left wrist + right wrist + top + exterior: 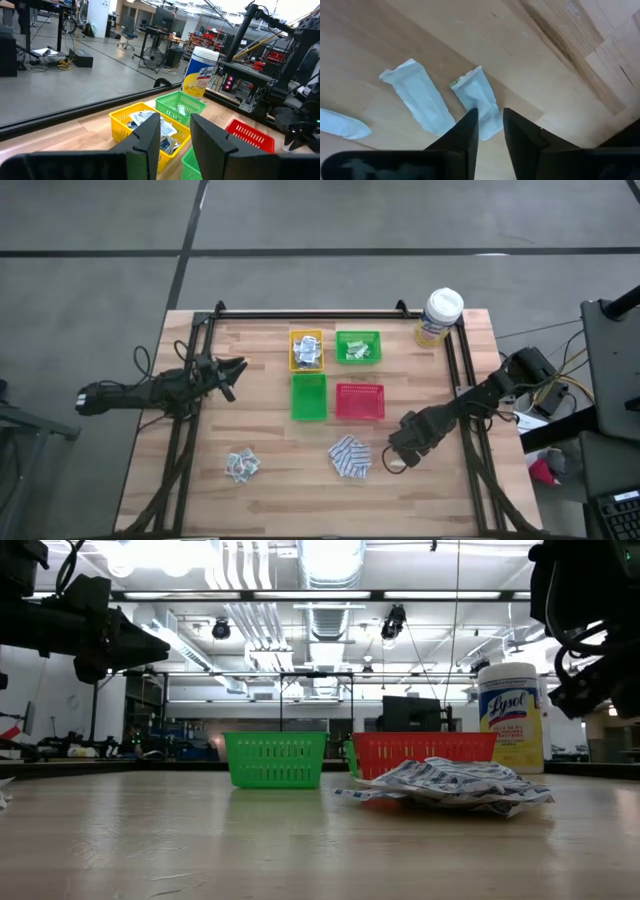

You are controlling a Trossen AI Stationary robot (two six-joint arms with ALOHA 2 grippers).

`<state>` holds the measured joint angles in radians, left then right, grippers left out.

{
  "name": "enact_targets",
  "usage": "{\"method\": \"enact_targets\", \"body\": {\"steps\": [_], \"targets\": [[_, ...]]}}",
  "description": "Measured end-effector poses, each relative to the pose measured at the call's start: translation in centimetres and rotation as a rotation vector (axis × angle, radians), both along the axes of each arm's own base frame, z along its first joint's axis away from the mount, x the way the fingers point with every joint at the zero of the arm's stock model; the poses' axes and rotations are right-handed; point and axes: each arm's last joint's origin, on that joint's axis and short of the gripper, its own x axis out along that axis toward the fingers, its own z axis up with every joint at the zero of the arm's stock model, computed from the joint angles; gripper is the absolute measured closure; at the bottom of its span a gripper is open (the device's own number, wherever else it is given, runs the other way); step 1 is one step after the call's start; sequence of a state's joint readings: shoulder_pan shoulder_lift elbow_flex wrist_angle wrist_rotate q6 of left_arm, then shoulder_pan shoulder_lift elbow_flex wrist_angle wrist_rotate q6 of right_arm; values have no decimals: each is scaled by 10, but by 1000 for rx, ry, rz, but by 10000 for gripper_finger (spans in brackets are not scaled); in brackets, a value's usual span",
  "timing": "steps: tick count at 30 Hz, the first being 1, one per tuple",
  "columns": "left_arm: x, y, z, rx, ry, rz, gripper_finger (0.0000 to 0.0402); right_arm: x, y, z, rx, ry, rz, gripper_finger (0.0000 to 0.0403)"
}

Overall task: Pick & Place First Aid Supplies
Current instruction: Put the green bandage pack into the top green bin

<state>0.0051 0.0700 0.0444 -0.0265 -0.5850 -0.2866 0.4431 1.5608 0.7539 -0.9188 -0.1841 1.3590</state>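
A wooden table (270, 500) of pale planks carries four small trays set in a square near the middle: yellow (306, 350) and green (358, 346) behind, another green (309, 397) and red (360, 401) in front. A yellow canister (438, 318) stands at the far right corner. Two piles of packets lie nearer the front, one left (241, 466), one right (350, 457).

We cannot tell whether the right gripper (490, 125) pinches the pale packet (479, 100) whose end slips behind its fingers. At nine o'clock in that wrist view another packet (340, 123) is cut off. In the yellow tray (307, 349), the contents are small packets.
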Motion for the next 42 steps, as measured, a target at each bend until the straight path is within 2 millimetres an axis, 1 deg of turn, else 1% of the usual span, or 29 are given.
{"method": "enact_targets", "body": {"steps": [8,15,25,29,34,38,42], "targets": [[0,0,0,0,0,0,293,-3,-1,-4,8,12,-6,359],[0,0,0,0,0,0,293,-2,-1,-3,8,9,-2,387],[0,0,0,0,0,0,293,7,3,7,23,-33,19,394],[0,0,0,0,0,0,293,12,5,19,7,-36,42,394],[0,0,0,0,-1,0,293,22,4,44,-78,-62,90,394],[0,0,0,-1,-1,0,293,37,0,68,-143,-184,159,394],[0,0,0,-1,-1,0,293,54,-9,93,-241,-320,281,394]]}}
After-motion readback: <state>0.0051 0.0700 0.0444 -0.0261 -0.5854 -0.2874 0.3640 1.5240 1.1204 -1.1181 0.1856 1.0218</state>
